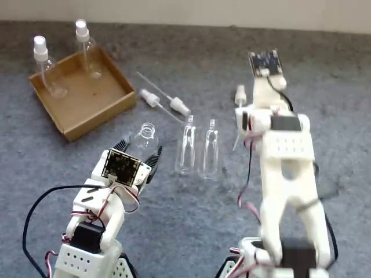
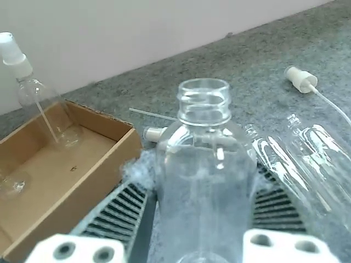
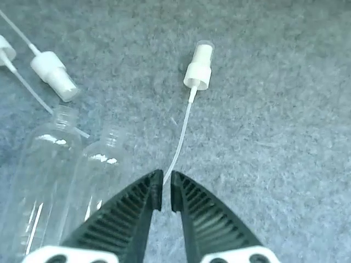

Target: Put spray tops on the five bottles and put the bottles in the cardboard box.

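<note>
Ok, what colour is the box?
The box is plain brown, best seen in the high view.

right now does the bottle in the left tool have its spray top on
Off. The bottle in the left tool has a bare, open threaded neck.

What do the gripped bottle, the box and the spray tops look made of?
The bottle: clear glossy plastic, probably; see-through with bright highlights, though glass isn't excluded. The box: matte brown cardboard, raw-edged walls. The spray top: opaque white plastic, with a thin translucent tube.
</note>
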Controlling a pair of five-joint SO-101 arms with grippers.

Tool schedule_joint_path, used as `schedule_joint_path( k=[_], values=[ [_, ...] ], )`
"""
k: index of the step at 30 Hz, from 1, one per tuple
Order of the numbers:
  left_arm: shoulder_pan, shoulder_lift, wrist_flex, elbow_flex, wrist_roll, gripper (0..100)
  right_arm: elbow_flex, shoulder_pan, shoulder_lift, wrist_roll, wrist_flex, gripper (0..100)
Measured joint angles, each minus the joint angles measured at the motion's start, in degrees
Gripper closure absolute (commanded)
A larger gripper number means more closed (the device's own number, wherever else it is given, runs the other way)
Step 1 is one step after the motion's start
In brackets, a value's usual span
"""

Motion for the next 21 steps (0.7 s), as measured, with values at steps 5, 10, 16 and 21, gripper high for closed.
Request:
schedule_joint_path(
  k=[5,10,16,21],
  values=[
    [0.00,0.00,-0.09,0.00,0.00,90,-17.49,0.00,16.62,0.00,4.84,83.6],
    [0.00,0.00,-0.09,0.00,0.00,90,-36.84,0.18,32.53,0.00,11.08,83.6],
    [0.70,0.00,-0.09,0.00,0.00,90,-64.00,0.18,52.66,0.00,21.19,83.6],
    [1.85,0.00,-0.09,0.00,0.00,90,-84.48,0.00,68.40,0.00,24.35,83.6]
  ],
)
